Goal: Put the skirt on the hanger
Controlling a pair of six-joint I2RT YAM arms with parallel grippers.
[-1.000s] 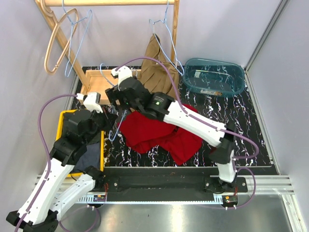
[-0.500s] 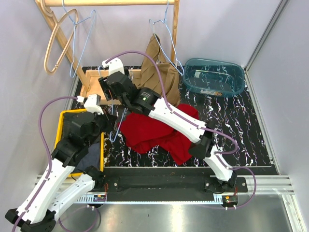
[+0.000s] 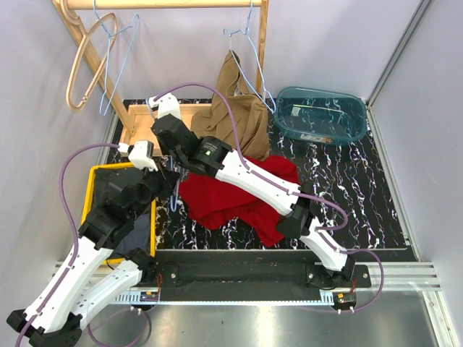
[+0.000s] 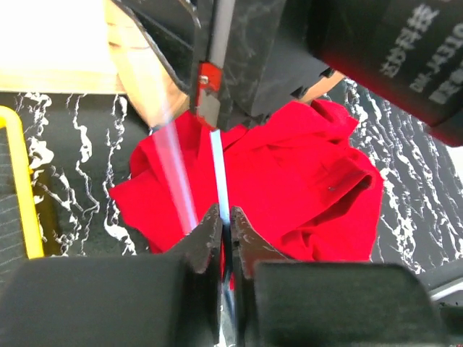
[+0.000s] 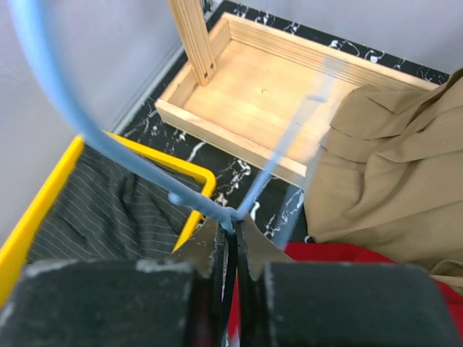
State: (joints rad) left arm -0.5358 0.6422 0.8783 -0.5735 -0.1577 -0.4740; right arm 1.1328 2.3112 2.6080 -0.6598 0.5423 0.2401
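Closing since a second ago: right jaws now pinch hanger | left jaws pinch it too

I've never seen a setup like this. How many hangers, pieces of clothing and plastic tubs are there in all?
Hangers: 4 (wooden hanger; two blue wire hangers on the rail; held blue hanger, pinched by the left gripper and the right gripper)
Clothes: 3 (tan skirt, red garment, dark striped garment)
Plastic tubs: 2 (yellow bin, teal tub)
Total: 9
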